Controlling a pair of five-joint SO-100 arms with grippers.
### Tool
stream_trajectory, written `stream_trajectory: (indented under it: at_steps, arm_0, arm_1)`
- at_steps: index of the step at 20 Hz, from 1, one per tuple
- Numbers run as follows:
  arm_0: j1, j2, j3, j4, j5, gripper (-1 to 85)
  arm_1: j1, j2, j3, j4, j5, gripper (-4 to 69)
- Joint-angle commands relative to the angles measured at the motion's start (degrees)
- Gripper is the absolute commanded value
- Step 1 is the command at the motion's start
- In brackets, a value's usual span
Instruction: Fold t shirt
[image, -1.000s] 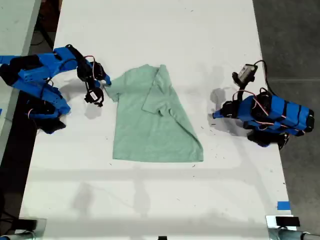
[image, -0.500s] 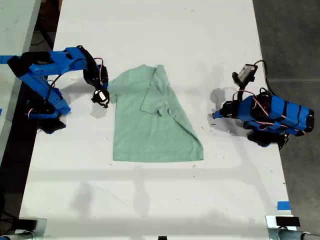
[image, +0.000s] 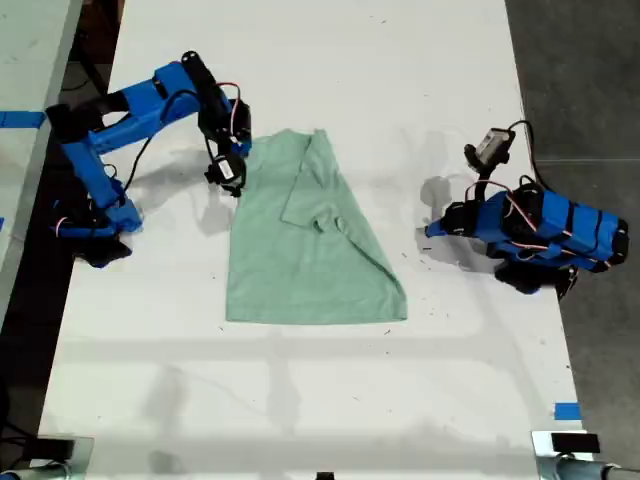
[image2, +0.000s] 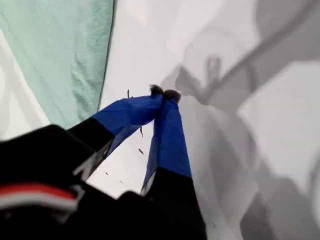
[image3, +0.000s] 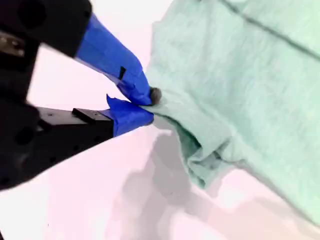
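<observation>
Pale mint-green short-sleeved cloth t shirt (image: 305, 240) lies flat at centre of exterior view, on white table (image: 300, 400); long axis runs top to bottom of that view, one side already folded inward.

My second gripper (image3: 145, 106) clenched on shirt's sleeve edge, upper left of cloth in exterior view (image: 232, 172); cloth bunches beside tips. Shirt body extends from fingers toward exterior view's right: fold direction.

My first gripper (image2: 165, 93) pressed closed, holding nothing, over bare table, well apart from cloth.

Depth of pinch hidden by blue fingertips (image3: 132, 82).
</observation>
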Motion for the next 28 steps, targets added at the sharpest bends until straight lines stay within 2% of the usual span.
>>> stream_trajectory:
  at_steps: [1,5,6,7,8,12,13,14,15,17,19,22,23,25,28]
  arm_0:
    - [6.1,-14.2,-23.4,0.9,-1.6,-0.3]
    - [13.0,-19.6,-23.2,-8.1,0.1,1.4]
    - [14.4,-19.4,-23.2,-9.4,0.6,20.9]
    - [14.9,-18.8,-23.2,-9.7,0.4,28.0]
    - [15.0,-17.7,-23.1,-9.4,0.9,29.1]
    - [13.2,-4.5,-21.4,-5.6,1.9,23.7]
    - [11.1,1.7,-18.6,-3.9,1.0,17.5]
    - [8.2,9.3,-14.2,-2.2,-1.1,3.6]
    - [5.3,18.4,-7.6,-2.1,-3.0,0.4]
    - [0.4,41.0,9.8,-6.5,-5.1,-0.2]
    - [-1.1,68.1,31.7,-16.1,-5.6,-0.3]
    - [6.0,91.6,58.7,-25.0,-9.8,-0.3]
    - [7.6,95.9,68.7,-29.8,-10.6,-0.3]
    - [7.6,104.4,86.6,-37.5,-10.7,-0.3]
    - [5.6,120.3,105.6,-39.2,-9.5,-0.3]
  arm_1:
    - [0.1,0.6,2.9,-0.4,0.4,-0.8]
    - [0.0,0.6,2.9,-0.4,0.2,-0.9]
    - [0.0,0.6,2.9,-0.4,0.2,-0.9]
    - [0.0,0.6,2.9,-0.4,0.2,-0.9]
    - [0.0,0.6,2.9,-0.4,0.2,-0.9]
    - [0.0,0.6,2.9,-0.4,0.2,-0.9]
    - [0.0,0.6,2.9,-0.4,0.2,-0.9]
    - [0.0,0.6,2.9,-0.4,0.2,-0.9]
    - [-0.1,0.6,2.9,-0.4,0.2,-0.9]
    - [-0.1,0.6,2.9,-0.4,0.2,-0.9]
    - [-0.1,0.6,2.9,-0.4,0.2,-0.9]
    - [0.1,0.6,2.9,-0.4,0.1,-0.9]
    - [0.2,0.6,2.9,-0.4,0.1,-0.9]
    - [0.0,0.6,2.9,-0.4,0.3,-0.9]
    - [0.2,0.6,2.9,-0.4,0.2,-0.9]
